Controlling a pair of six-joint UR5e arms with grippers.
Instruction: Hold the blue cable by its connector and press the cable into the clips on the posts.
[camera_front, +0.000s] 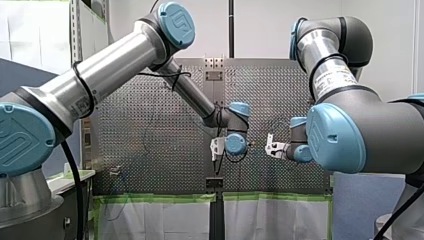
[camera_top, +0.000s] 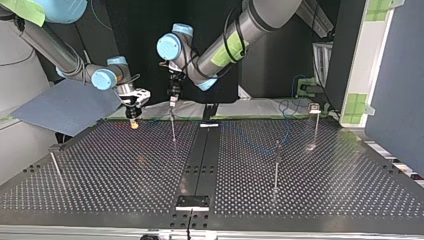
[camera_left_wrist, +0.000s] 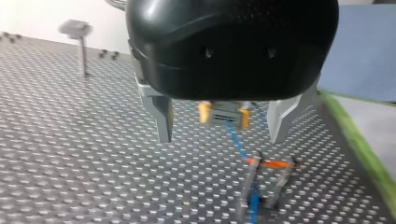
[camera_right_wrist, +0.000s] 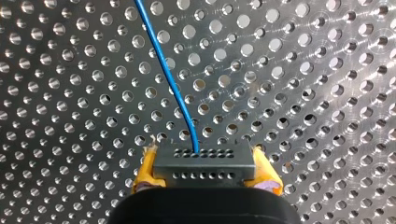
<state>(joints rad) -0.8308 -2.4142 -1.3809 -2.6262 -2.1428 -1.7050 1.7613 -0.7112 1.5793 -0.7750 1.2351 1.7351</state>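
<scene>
right wrist view: r gripper tight on connector w/ blue cable; left wrist view: l gripper fingers apart

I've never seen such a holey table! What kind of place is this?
Probably a robotics lab: two robot arms over a perforated table with thin posts, my right gripper holding a blue cable by its connector.

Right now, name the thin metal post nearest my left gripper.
The thin metal post directly below my left gripper in the top view; the other three stand far off.

robot lab with perforated table
</scene>
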